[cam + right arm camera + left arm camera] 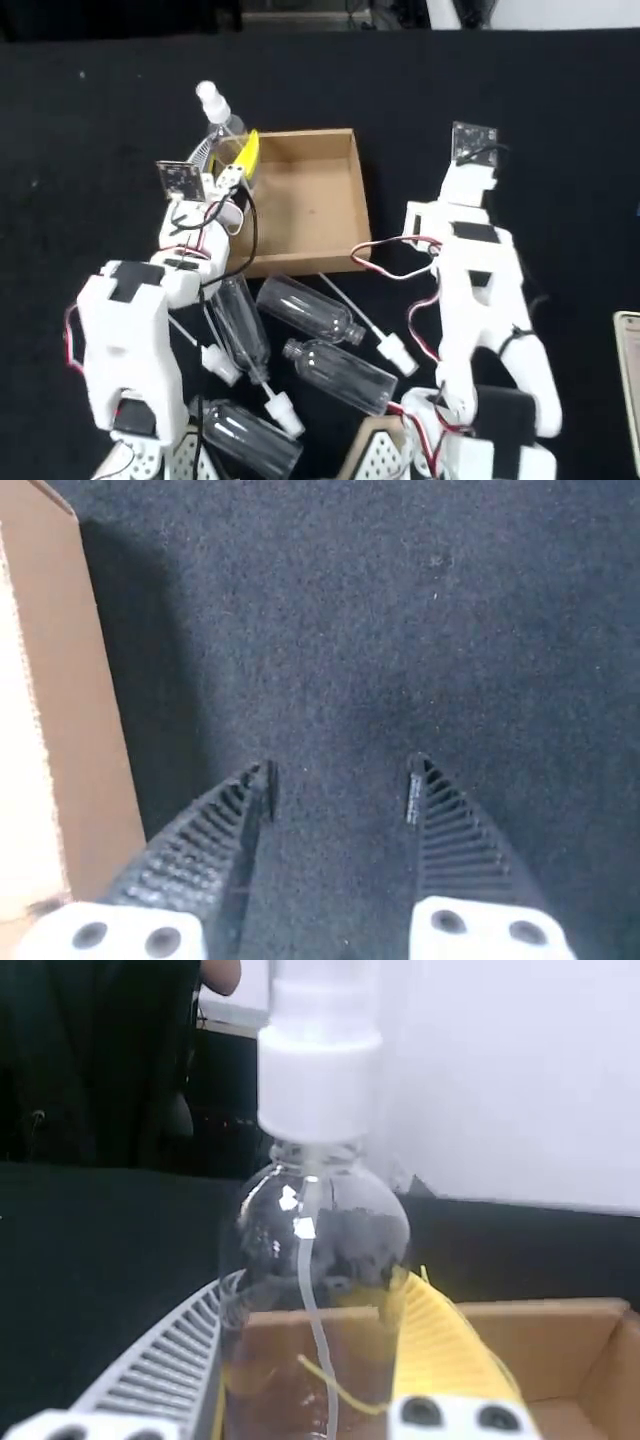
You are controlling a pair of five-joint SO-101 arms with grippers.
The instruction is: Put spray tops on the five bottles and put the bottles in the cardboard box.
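Left gripper [226, 168] [310, 1355], jaws pinching an upright bottle [222, 128] [320, 1230] fitted with a spray top [210, 98] [318, 1080]. The bottle's base is cut off in the wrist view. It stands at the far left corner of the cardboard box [310, 210] [560, 1350]; whether over the interior cannot be told. Right gripper [340, 780], jaws spread, above the black cloth [420, 630] beside the box wall. In front of the box lie four uncapped bottles [308, 308], partly hidden by the left arm, among three loose spray tops [395, 350].
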